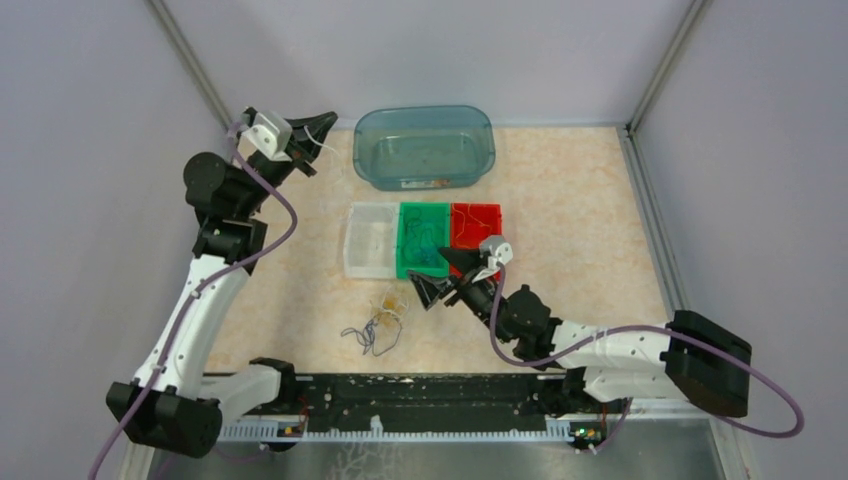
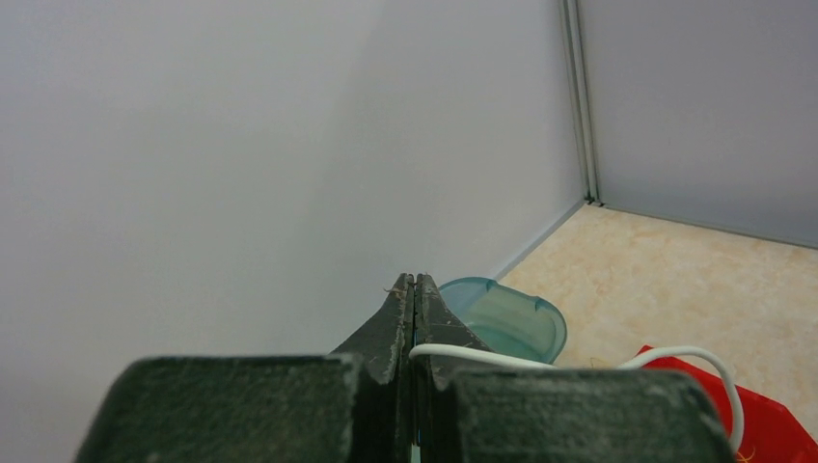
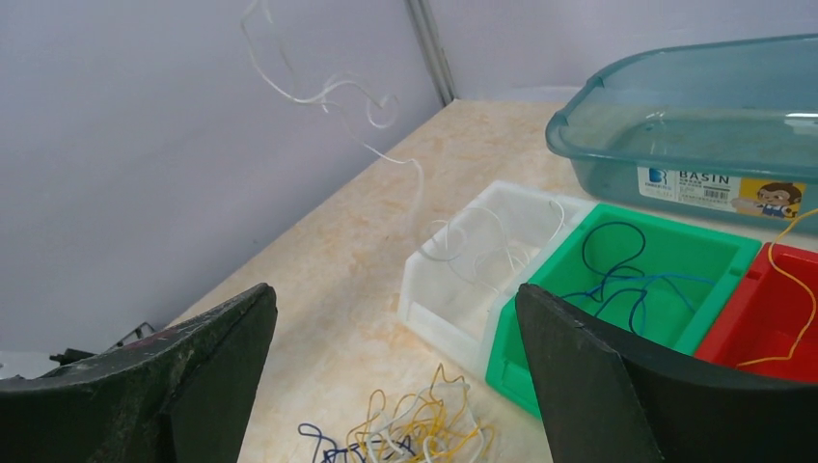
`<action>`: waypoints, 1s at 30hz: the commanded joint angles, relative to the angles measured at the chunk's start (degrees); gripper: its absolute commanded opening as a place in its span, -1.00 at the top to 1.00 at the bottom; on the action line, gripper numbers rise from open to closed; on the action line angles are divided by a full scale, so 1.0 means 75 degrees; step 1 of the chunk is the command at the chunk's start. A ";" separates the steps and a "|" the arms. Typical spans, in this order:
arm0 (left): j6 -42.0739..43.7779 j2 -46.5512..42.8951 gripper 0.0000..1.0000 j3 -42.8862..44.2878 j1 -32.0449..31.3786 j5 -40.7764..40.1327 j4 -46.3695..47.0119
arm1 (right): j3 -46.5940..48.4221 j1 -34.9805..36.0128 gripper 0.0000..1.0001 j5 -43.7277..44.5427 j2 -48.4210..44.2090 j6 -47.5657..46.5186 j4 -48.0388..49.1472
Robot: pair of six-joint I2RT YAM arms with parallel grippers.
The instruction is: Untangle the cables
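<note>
A tangle of yellow, white and blue cables (image 1: pixel 378 326) lies on the table in front of the bins; it also shows low in the right wrist view (image 3: pixel 415 434). My left gripper (image 1: pixel 325 120) is raised at the far left, shut on a white cable (image 2: pixel 569 362) that hangs from it (image 3: pixel 318 96) towards the white bin (image 1: pixel 369 240). My right gripper (image 1: pixel 440 275) is open and empty, above the table just right of the tangle, next to the green bin (image 1: pixel 424 240).
The green bin holds blue cable (image 3: pixel 627 275), the red bin (image 1: pixel 476 230) holds a yellow cable (image 3: pixel 796 289), and the white bin holds white cable. A teal basin (image 1: pixel 425 146) stands at the back. Grey walls enclose the table.
</note>
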 commanded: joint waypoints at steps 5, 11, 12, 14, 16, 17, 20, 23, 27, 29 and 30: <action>0.0653 0.0593 1.00 -0.0212 -0.0027 0.0085 0.0809 | 0.0054 0.0070 -0.87 0.0378 -0.0598 -0.0010 -0.0274; 0.0819 0.1158 1.00 -0.0275 -0.0030 0.0333 0.0824 | 0.0009 0.0066 -0.87 0.0508 -0.0917 -0.0020 -0.0409; 0.0738 0.1299 1.00 -0.0218 -0.0028 0.0268 0.0832 | 0.0003 0.0066 -0.87 0.0511 -0.0963 -0.0036 -0.0420; 0.0652 0.1581 1.00 0.0030 -0.0016 0.0178 0.0696 | -0.0027 0.0074 -0.86 0.0496 -0.1049 -0.0086 -0.0475; 0.0429 0.1818 1.00 0.0260 -0.0005 0.0138 0.0636 | -0.0102 0.0074 -0.86 0.0578 -0.1166 -0.0082 -0.0544; 0.0337 0.1911 1.00 0.0335 -0.0015 0.0144 0.0635 | -0.0159 0.0070 -0.86 0.0633 -0.1222 -0.0072 -0.0521; 0.0372 0.2106 1.00 0.0375 -0.0044 0.0135 0.0635 | -0.0304 0.0067 -0.86 0.0756 -0.1390 0.0015 -0.0453; 0.0354 0.2249 1.00 0.0312 -0.0070 -0.0056 0.0620 | -0.0374 0.0067 -0.86 0.0816 -0.1555 0.0037 -0.0551; -0.0499 0.2377 1.00 0.0363 -0.0127 -0.0333 0.0365 | -0.0394 0.0066 -0.86 0.0875 -0.1678 -0.0096 -0.0633; -0.0915 0.2403 1.00 0.0391 -0.0224 -0.0465 0.0163 | -0.0381 0.0070 -0.86 0.0881 -0.1671 -0.0173 -0.0649; -0.1068 0.2420 1.00 0.0412 -0.0308 -0.0457 0.0056 | -0.0367 0.0071 -0.86 0.0874 -0.1660 -0.0208 -0.0652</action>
